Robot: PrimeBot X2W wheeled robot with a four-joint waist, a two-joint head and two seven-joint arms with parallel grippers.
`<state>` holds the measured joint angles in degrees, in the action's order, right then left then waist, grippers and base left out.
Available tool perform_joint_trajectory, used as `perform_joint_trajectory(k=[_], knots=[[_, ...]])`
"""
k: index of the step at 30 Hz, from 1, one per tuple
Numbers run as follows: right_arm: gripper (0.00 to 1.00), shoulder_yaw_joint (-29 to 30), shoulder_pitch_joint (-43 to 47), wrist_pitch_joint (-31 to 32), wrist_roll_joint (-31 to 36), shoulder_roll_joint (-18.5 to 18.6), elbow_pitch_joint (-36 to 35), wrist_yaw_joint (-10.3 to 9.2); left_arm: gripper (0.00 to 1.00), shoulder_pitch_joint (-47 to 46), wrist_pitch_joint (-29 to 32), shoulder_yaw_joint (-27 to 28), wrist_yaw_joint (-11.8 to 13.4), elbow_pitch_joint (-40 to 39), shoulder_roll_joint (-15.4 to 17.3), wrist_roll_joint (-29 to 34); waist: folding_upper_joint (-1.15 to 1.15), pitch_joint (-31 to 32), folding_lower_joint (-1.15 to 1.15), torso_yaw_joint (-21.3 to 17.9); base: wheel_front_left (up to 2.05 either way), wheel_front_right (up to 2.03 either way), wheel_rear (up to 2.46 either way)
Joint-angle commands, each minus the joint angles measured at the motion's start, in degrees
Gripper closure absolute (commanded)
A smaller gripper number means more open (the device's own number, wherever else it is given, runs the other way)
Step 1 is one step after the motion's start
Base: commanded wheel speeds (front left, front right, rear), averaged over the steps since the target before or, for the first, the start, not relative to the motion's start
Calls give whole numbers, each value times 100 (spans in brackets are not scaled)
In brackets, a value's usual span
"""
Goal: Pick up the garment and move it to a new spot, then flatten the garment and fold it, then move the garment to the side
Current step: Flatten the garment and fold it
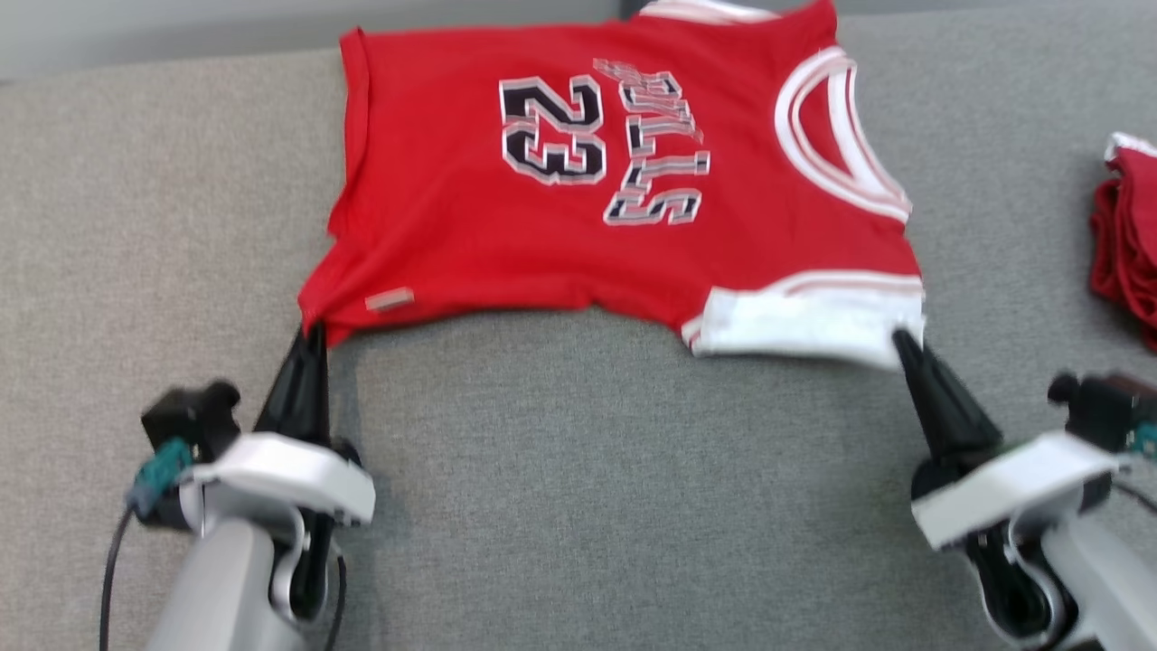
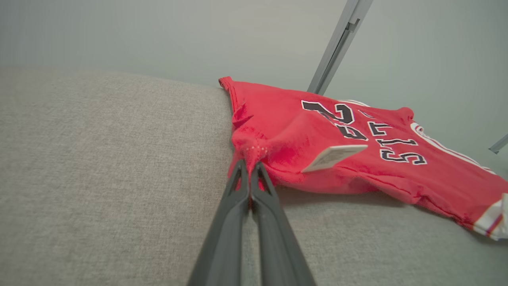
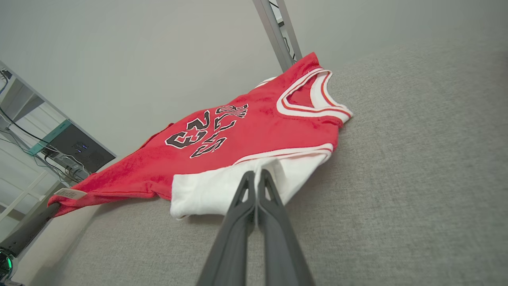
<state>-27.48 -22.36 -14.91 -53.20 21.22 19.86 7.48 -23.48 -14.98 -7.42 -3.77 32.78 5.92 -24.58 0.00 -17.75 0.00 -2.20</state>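
Note:
The garment [image 1: 434, 226] is a red short-sleeved jersey with white trim and the number 23, spread across the far half of the grey cushioned surface [image 1: 578, 470]. My left gripper [image 1: 312, 331] is shut on its near left corner, where the red cloth bunches at the fingertips [image 2: 250, 165] beside a small white tag [image 2: 333, 155]. My right gripper [image 1: 900, 340] is shut on the white sleeve at its near right corner, and in the right wrist view the closed gripper [image 3: 254, 174] pinches that white cloth. The near edge of the garment [image 3: 254, 139] hangs slightly raised between the two grips.
A second bundle of red cloth [image 1: 1125, 244] lies at the right edge of the surface. A metal post [image 2: 337, 43] rises behind the far edge against a pale wall. Shelving with dark equipment [image 3: 71, 147] stands off to one side.

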Motion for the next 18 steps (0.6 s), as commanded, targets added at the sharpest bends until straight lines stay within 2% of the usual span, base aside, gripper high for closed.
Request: perform_joint_trajectory(k=[1, 8, 18], knots=[[100, 74, 203, -38, 89, 25, -123, 3, 100, 167, -25, 52, 43, -176, 7, 56, 0, 186, 0, -37, 0, 0, 0], [100, 366, 1655, -38, 363, 7, -823, 3, 100, 1637, 139, 131, 346, -1392, -13, -8, 0, 665, 0, -87, 0, 0, 0], [100, 925, 3294, 513, 754, -197, -1774, 3, 100, 3554, 1331, 51, 1041, -3432, 154, 49, 0, 1247, 0, -106, 0, 0, 0]])
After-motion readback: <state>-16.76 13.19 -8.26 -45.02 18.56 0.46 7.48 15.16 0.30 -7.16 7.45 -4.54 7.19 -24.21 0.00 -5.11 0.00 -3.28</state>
